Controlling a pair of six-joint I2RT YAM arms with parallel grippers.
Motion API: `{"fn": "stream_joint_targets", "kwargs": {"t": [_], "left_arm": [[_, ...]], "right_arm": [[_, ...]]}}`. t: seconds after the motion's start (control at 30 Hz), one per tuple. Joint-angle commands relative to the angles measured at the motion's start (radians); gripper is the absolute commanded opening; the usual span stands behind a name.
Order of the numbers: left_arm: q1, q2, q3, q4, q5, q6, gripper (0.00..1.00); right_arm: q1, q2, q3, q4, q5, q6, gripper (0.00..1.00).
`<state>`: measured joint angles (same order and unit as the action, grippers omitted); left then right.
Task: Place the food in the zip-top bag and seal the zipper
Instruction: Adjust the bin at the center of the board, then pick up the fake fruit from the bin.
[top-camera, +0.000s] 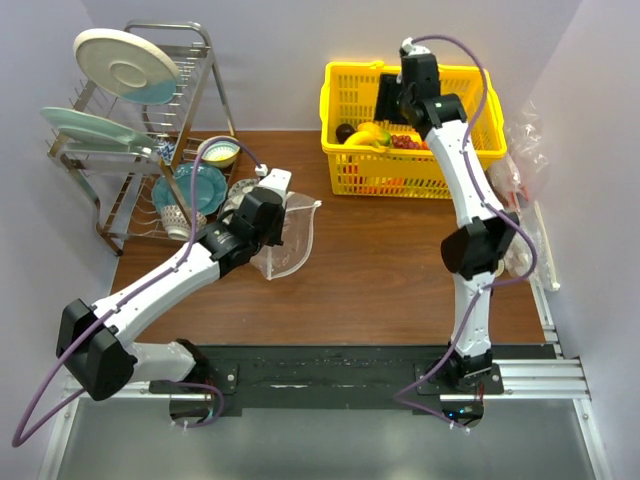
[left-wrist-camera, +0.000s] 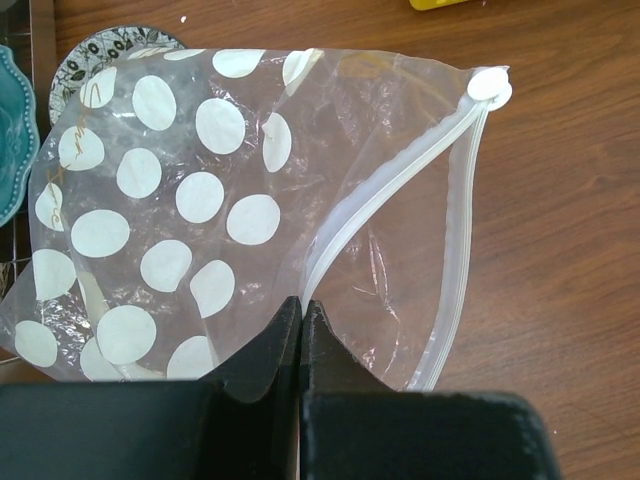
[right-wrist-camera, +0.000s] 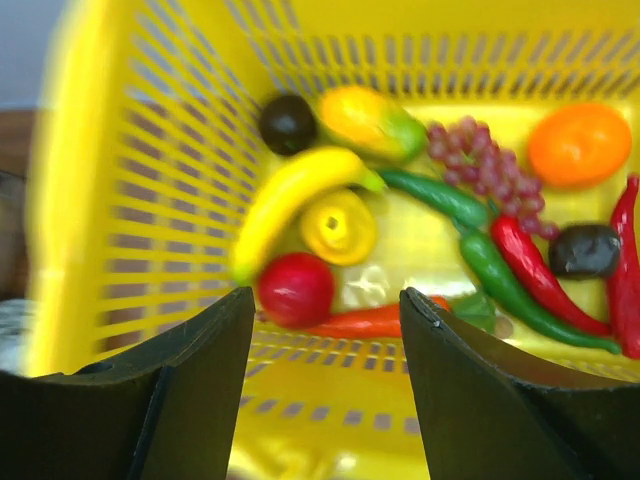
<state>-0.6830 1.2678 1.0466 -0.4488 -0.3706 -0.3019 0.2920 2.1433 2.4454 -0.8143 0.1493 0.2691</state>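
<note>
Left side: the left gripper (left-wrist-camera: 301, 305) is clenched tight on the near edge of the zip-top bag (left-wrist-camera: 250, 200), jaws pressed together with the film pinched between them. The bag is clear with white dots on one face and is held above the wooden table (top-camera: 380, 280), left of centre, just beside the dish rack (top-camera: 150, 150). The zipper (left-wrist-camera: 452, 240) is unsealed; its two pale strips stand apart and meet only at the far corner.

Right side: the right gripper (right-wrist-camera: 325, 340) hangs over the yellow basket (top-camera: 340, 100) at the far edge, jaws spread and gripping nothing. In the basket below lie the banana (right-wrist-camera: 290, 200), the mango-like fruit (right-wrist-camera: 365, 120) and a long dark green vegetable (right-wrist-camera: 437, 196), mixed with red grapes (right-wrist-camera: 480, 160) and an orange (right-wrist-camera: 580, 145).
</note>
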Motion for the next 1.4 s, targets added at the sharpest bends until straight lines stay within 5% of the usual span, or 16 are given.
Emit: {"fn": "stream_joint_targets", "kwargs": {"t": [0.0, 0.23, 0.4, 0.53, 0.83, 0.93, 1.37], "left_arm": [[0.000, -0.045, 0.004, 0.042, -0.019, 0.024, 0.00], [0.002, -0.053, 0.006, 0.036, -0.039, 0.049, 0.00], [0.000, -0.053, 0.006, 0.041, -0.050, 0.055, 0.00], [0.002, -0.050, 0.010, 0.047, -0.047, 0.063, 0.00], [0.002, -0.050, 0.004, 0.052, -0.036, 0.069, 0.00], [0.002, -0.056, 0.000, 0.055, -0.036, 0.069, 0.00], [0.002, -0.067, -0.019, 0.070, -0.013, 0.073, 0.00]], "right_arm": [[-0.010, 0.027, 0.014, -0.105, 0.038, -0.054, 0.64], [0.001, -0.060, -0.165, -0.275, -0.070, -0.110, 0.56], [0.015, -0.320, -0.527, -0.162, -0.059, -0.085, 0.56], [0.015, -0.379, -0.614, -0.099, -0.096, -0.054, 0.59], [0.015, -0.244, -0.580, 0.141, -0.330, 0.126, 0.72], [0.013, -0.197, -0.547, 0.193, -0.341, 0.200, 0.90], [0.015, 0.004, -0.566, 0.406, -0.303, 0.473, 0.88]]}}
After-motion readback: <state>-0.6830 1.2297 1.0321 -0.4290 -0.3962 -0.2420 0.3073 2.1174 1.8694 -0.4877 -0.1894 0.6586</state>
